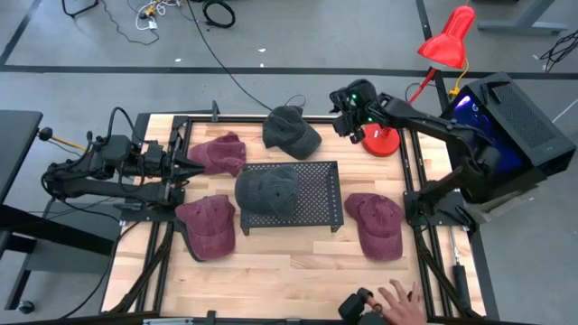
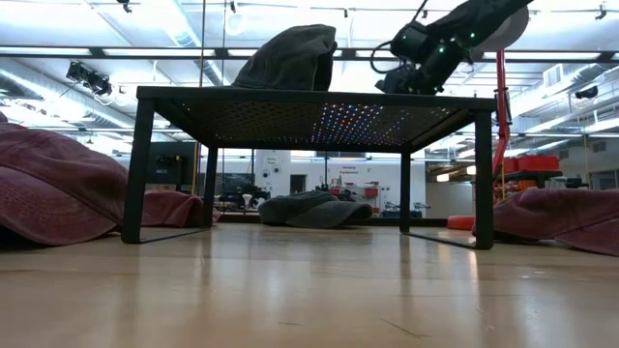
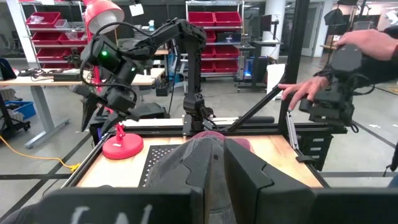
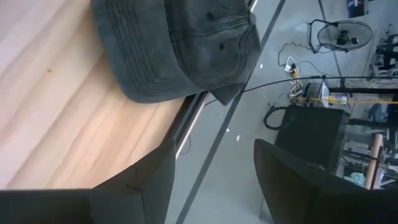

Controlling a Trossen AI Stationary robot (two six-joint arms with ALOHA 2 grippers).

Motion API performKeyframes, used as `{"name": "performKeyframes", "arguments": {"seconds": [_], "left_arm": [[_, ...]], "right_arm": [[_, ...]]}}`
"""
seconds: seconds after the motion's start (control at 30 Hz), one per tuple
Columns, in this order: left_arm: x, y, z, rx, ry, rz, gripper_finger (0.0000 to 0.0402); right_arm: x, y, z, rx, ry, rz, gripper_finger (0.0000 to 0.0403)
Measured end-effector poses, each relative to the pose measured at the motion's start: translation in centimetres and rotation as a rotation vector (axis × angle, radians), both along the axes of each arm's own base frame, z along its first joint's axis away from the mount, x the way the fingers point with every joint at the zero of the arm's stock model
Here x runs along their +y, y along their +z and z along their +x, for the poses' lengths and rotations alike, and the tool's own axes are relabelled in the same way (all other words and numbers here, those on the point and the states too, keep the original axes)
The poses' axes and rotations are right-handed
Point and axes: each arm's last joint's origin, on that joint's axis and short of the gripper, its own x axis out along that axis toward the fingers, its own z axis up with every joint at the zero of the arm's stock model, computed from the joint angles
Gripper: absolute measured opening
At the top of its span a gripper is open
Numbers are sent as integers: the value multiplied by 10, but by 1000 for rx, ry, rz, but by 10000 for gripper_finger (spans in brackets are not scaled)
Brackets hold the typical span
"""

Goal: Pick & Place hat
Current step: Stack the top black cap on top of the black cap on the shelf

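The right claw (image 1: 346,116) hangs with its two dark fingers spread wide and nothing between them, above the far edge of the pale wooden surface (image 1: 280,271), beside the round red base of the red desk lamp (image 1: 383,141). The nearest candidate for it is the dark grey washed-cotton cap (image 1: 291,132) lying flat at that same far edge. In the high view this cap sits just to the left of the right claw, and in the right wrist view the same cap (image 4: 177,46) fills the space ahead of the open fingers, its crown overhanging the rim of the surface. Its long axis, crown to brim, runs slantwise across the surface, so I judge the fingers would best pinch the crown fabric across that line. A second dark grey cap (image 1: 266,190) already rests on top of the black perforated metal stand (image 1: 312,194) in the middle. Three maroon caps lie on the wood around the stand. The left claw (image 1: 185,166) waits high on the left side with its fingers drawn close and empty, aimed at the stand. It sits well apart from the far cap, so the right arm is clearly nearer.
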Motion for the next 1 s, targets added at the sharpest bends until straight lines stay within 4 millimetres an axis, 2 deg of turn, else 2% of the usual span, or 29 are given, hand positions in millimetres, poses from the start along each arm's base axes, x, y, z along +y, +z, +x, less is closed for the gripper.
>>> {"name": "performKeyframes", "arguments": {"seconds": [0.4, 0.73, 1.0], "left_arm": [[0, 0, 0, 0, 0, 0, 48], [0, 0, 0, 0, 0, 0, 48], [0, 0, 0, 0, 0, 0, 48]], "right_arm": [[-29, -28, -5, 35, 77, 72, 220], [-38, -60, 4, 92, 132, 146, 220], [-42, -72, 10, 90, 146, 163, 220]]}}
